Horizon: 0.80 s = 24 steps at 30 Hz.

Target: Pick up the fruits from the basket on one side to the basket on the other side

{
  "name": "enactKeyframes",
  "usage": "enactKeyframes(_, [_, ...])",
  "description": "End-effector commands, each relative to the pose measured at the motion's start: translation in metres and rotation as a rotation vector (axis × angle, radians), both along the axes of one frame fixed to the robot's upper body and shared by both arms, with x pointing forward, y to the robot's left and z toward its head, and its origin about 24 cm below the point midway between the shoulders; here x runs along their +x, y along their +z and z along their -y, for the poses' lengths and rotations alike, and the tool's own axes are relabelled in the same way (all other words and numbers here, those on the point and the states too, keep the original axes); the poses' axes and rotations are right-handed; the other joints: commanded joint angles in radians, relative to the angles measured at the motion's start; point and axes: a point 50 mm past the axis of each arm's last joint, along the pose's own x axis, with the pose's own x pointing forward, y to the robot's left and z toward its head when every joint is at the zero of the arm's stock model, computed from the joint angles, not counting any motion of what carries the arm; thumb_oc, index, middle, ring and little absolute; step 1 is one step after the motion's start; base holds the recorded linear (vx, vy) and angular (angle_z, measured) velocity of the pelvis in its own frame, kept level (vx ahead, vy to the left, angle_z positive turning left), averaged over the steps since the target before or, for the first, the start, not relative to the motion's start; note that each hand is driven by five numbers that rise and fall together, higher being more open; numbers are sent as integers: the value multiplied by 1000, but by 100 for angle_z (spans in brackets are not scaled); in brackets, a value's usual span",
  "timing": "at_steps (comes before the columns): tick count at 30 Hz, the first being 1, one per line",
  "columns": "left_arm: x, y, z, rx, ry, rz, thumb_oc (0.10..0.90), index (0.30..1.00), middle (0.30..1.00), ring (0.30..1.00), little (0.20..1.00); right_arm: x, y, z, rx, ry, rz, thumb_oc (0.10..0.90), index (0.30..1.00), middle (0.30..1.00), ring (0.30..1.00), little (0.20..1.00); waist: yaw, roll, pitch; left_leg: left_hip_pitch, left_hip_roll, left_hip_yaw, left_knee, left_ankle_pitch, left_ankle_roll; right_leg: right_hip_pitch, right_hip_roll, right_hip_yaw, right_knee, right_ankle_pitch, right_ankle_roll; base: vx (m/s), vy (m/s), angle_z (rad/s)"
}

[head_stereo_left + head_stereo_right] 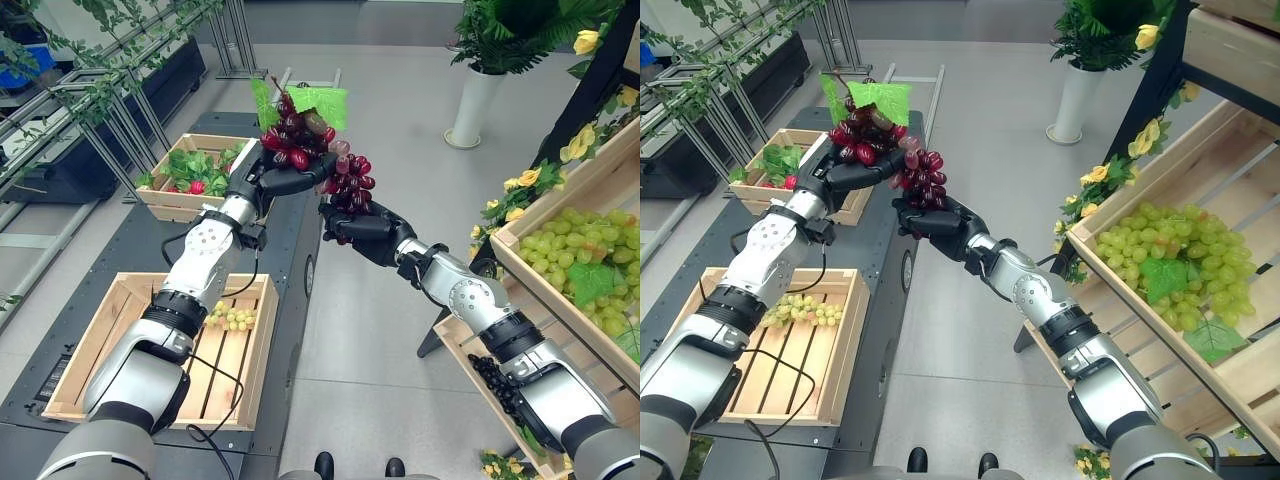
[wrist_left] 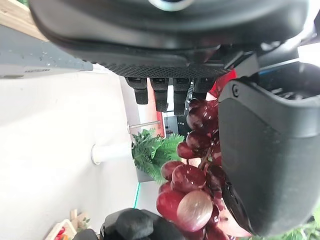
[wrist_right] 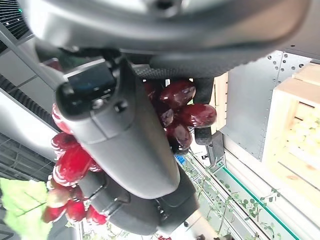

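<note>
A bunch of red grapes (image 1: 312,142) with green leaves on top hangs in the air over the gap between the dark table and the shelf on the right. My left hand (image 1: 285,180) is at the upper part of the bunch, thumb and fingers spread nearly open. My right hand (image 1: 358,228) comes from the right and closes on the lower part, just beneath the left hand. The left wrist view has the red grapes (image 2: 190,185) between the thumb (image 2: 270,150) and the fingers. In the right wrist view the red grapes (image 3: 182,107) sit behind the thumb.
A wooden crate (image 1: 90,350) on the dark table at lower left holds a small bunch of green grapes (image 1: 232,318). A farther crate (image 1: 190,205) holds leafy red fruit. On the right, shelf crates hold green grapes (image 1: 585,260) and dark grapes (image 1: 500,385). A white planter (image 1: 470,105) stands on the floor.
</note>
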Motion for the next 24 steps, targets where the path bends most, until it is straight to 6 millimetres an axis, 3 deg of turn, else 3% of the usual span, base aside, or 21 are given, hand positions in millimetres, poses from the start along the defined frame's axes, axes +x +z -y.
enactKeyframes(1, [1, 27, -37, -142, 131, 151, 800, 900, 900, 900, 900, 13, 59, 3, 211, -59, 248, 400, 300, 300, 300, 300, 7, -10, -181, 1, -32, -14, 2, -85, -28, -3, 24, -7, 2, -11, -52, 0, 0, 0])
enactKeyframes(15, [-1, 12, -49, -181, 180, 102, 800, 900, 900, 900, 900, 8, 68, 6, 193, -60, 313, 400, 300, 300, 300, 300, -2, -13, -179, 4, -31, -8, 2, -85, -29, -3, 25, 3, 2, -8, -51, 0, 1, -1])
enactKeyframes(24, [-3, 0, -45, -188, 144, 65, 800, 900, 900, 900, 900, 7, 70, 11, 185, -80, 342, 400, 300, 300, 300, 300, -5, -14, -176, 4, -30, -4, 2, -87, -28, -4, 26, 7, 2, -7, -51, 0, 0, 0])
